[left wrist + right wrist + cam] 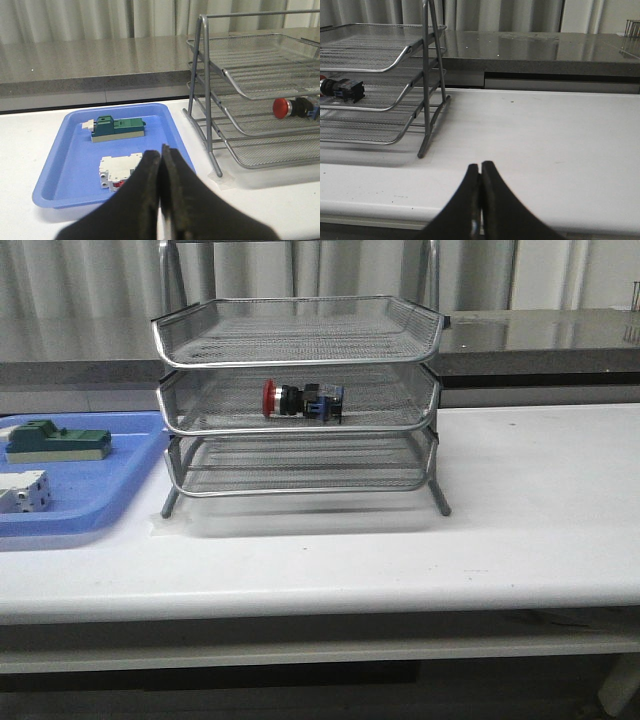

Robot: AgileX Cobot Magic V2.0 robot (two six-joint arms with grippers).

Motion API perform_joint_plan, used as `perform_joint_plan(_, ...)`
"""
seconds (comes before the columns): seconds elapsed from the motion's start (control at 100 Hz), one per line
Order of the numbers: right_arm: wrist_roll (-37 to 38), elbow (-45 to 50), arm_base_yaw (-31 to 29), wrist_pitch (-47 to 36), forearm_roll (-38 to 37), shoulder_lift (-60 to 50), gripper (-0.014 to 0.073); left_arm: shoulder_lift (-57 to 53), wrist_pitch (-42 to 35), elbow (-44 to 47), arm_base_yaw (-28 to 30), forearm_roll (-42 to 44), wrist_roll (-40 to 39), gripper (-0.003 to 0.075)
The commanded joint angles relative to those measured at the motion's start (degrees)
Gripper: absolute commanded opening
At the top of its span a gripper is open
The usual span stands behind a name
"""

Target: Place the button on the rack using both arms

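The button (303, 400), with red cap, black body and blue rear block, lies on its side in the middle tier of the silver wire-mesh rack (300, 342). It also shows in the left wrist view (295, 107) and the right wrist view (341, 88), inside the rack (260, 75) (380, 55). My left gripper (161, 150) is shut and empty, near the table's front left in front of the blue tray. My right gripper (480, 166) is shut and empty, near the table's front right. Neither arm shows in the front view.
A blue tray (110, 495) (65, 170) at the left holds a green rectangular block (57, 441) (118, 128) and a white boxy part (22, 491) (116, 169). A grey counter (540, 335) runs behind the white table (540, 500).
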Motion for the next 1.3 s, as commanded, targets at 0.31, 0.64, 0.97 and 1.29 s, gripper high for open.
perform_joint_plan(0.31,0.0,-0.9,-0.4,-4.7,0.1,-0.7,-0.0069,-13.3,-5.5,8.5,1.4,5.6,-6.1,-0.0020)
perform_joint_plan(0.64,0.0,-0.9,-0.4,-4.7,0.1,-0.7,-0.0069,-16.1,-5.5,11.5,2.7,8.9,-11.0,-0.0020)
perform_joint_plan(0.97,0.0,-0.9,-0.4,-4.7,0.1,-0.7,-0.0069,-16.1,-5.5,11.5,2.7,8.5,-11.0,-0.0020)
perform_joint_plan(1.29,0.0,-0.9,-0.4,-4.7,0.1,-0.7,-0.0069,-16.1,-5.5,11.5,2.7,8.5,-11.0,-0.0020)
